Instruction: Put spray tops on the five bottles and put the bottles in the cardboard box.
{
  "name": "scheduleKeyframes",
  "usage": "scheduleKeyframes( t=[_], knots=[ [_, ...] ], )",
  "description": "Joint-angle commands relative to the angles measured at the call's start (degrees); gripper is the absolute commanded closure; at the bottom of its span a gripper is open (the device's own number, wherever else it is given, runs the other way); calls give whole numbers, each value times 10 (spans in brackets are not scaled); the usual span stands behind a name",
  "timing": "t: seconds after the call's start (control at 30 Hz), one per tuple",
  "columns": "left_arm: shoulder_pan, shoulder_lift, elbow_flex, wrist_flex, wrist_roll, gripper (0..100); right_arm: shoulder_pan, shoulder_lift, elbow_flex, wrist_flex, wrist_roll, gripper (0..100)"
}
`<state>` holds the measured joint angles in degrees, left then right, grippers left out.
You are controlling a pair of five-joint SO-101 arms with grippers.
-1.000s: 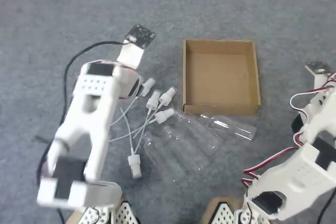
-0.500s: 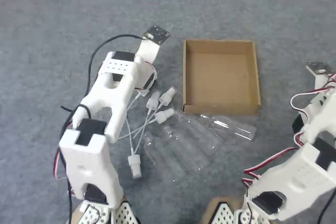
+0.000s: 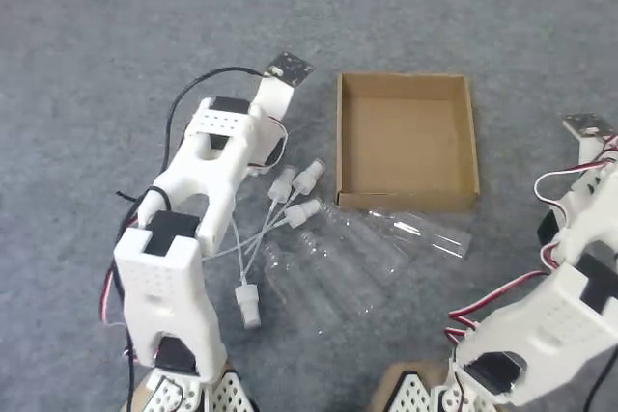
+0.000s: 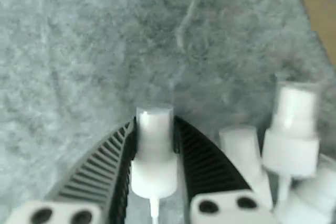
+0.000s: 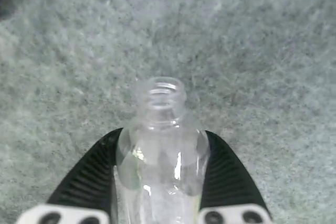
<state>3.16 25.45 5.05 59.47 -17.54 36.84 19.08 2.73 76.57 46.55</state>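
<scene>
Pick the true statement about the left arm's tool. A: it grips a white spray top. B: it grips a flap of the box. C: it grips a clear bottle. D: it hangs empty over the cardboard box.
A: in the left wrist view the left tool has its black fingers against both sides of a white spray top; the clear bottle is in the right tool.

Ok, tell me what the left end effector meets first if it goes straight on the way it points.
Probably the grey mat. The left end effector is shut on a spray top whose cap leads, with bare mat ahead. The other spray tops lie aside. Depth is unclear.
</scene>
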Motion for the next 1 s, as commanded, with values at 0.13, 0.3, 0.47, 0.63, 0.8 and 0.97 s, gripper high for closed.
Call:
scheduleKeyframes(
  t=[0.13, 0.3, 0.47, 0.63, 0.8, 0.97],
  knots=[
    [-33, -252, -2, 135, 40, 991, 17, -22, -2, -2, 6, 987],
    [-28, -470, 121, 171, 43, 991, 16, -22, -2, -2, 6, 987],
    [-27, -695, 273, 171, 70, 989, 16, -22, -1, -2, 4, 912],
    [-32, -830, 426, 132, 48, 989, 12, -22, -3, -2, 3, 846],
    [-32, -872, 534, 76, 44, 988, -2, -23, -4, -2, 4, 818],
    [-31, -876, 567, 62, 41, 988, -28, -22, -4, -2, 5, 716]
  ],
)
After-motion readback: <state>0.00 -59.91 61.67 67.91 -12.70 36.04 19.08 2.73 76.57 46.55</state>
